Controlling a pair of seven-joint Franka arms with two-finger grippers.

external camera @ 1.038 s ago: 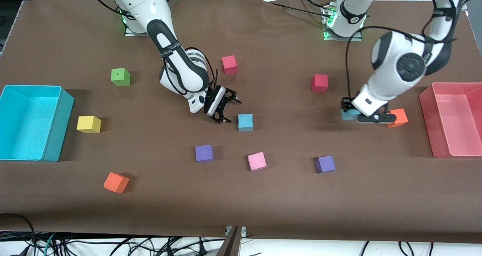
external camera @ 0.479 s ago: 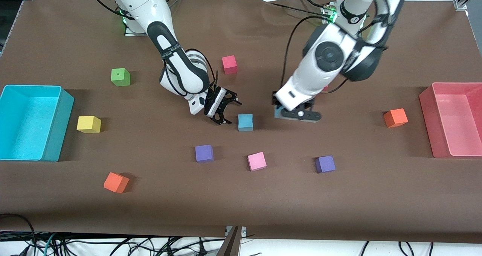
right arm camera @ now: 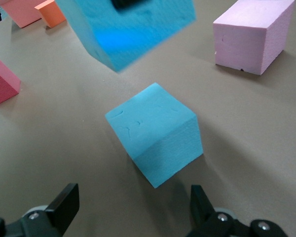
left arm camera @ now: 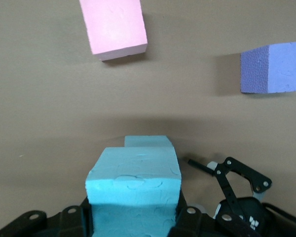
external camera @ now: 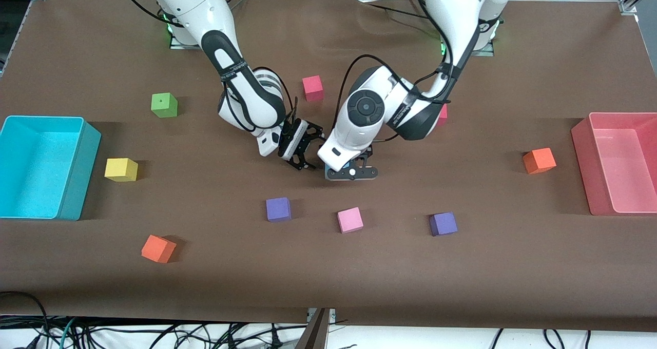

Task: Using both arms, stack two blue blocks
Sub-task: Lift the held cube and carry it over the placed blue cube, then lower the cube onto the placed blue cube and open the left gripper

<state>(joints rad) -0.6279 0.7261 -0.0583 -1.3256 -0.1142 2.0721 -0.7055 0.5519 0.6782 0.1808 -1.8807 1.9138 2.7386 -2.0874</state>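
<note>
My left gripper [external camera: 351,173] is shut on one sky-blue block [left arm camera: 133,185] and holds it in the air just over the second sky-blue block [left arm camera: 147,141], which rests on the table near its middle. In the right wrist view the resting block [right arm camera: 155,133] lies ahead of my right gripper [right arm camera: 133,205], and the held block [right arm camera: 128,29] hangs above it, offset to one side. My right gripper [external camera: 303,151] is open and empty, low beside the resting block on the side toward the right arm's end. In the front view the left hand hides most of both blocks.
A pink cube [external camera: 350,219] and two purple cubes [external camera: 278,209] [external camera: 443,224] lie nearer the front camera. Red [external camera: 313,88], green [external camera: 164,104], yellow [external camera: 121,169] and orange cubes [external camera: 539,160] [external camera: 158,249] are scattered. A cyan bin [external camera: 77,174] and a red bin [external camera: 585,159] stand at the table's ends.
My left arm has swept with the blue block from beside the orange cube near the red bin to over the resting blue block. The right gripper has stayed put.
</note>
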